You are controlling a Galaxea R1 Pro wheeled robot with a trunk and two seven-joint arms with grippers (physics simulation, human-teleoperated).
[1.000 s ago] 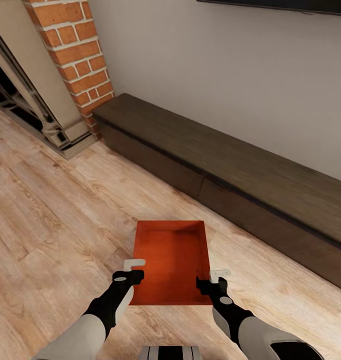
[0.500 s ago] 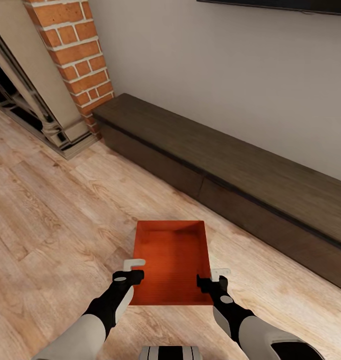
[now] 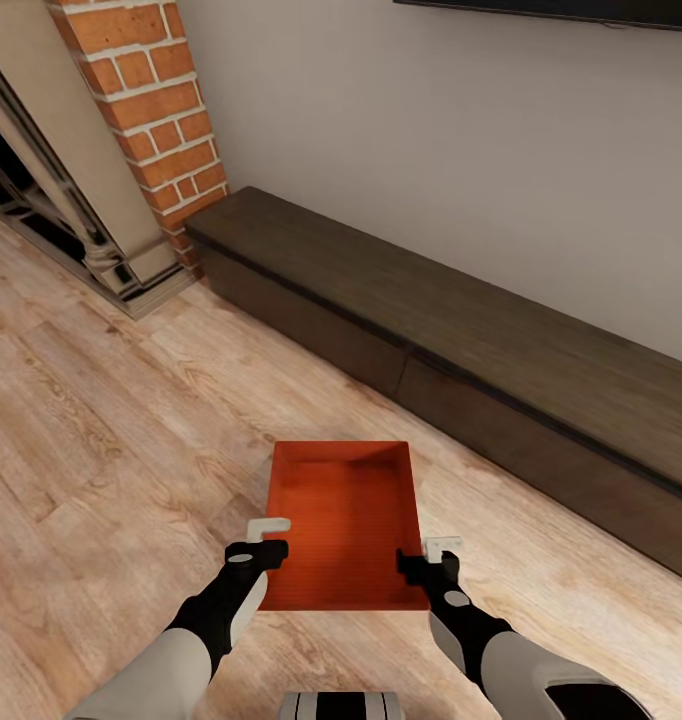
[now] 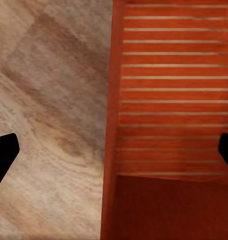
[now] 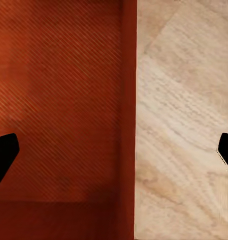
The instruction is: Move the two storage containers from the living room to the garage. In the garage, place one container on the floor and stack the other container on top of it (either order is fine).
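Pick-up step: left gripper (image 3: pixel 270 533) and right gripper (image 3: pixel 429 556), both spread, straddle the container (image 3: pixel 343 520) walls near the cabinet (image 3: pixel 461 350); next, pinch them.

Head view: high, angled down over the storage container (image 3: pixel 343 520); wrist views: close, straight down on its opposite side walls and plank floor (image 4: pixel 48 115)

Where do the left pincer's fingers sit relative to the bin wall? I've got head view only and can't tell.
Observer: In the left wrist view the left pincer is open and straddles the storage container side wall, with one finger over the wood floor and one inside.
Operator: Right side?
Observer: The right pincer is also open, with the opposite wall between its fingers.
Operator: Any contact?
Observer: No. On both pincers there are gaps between the fingertips and the wall.
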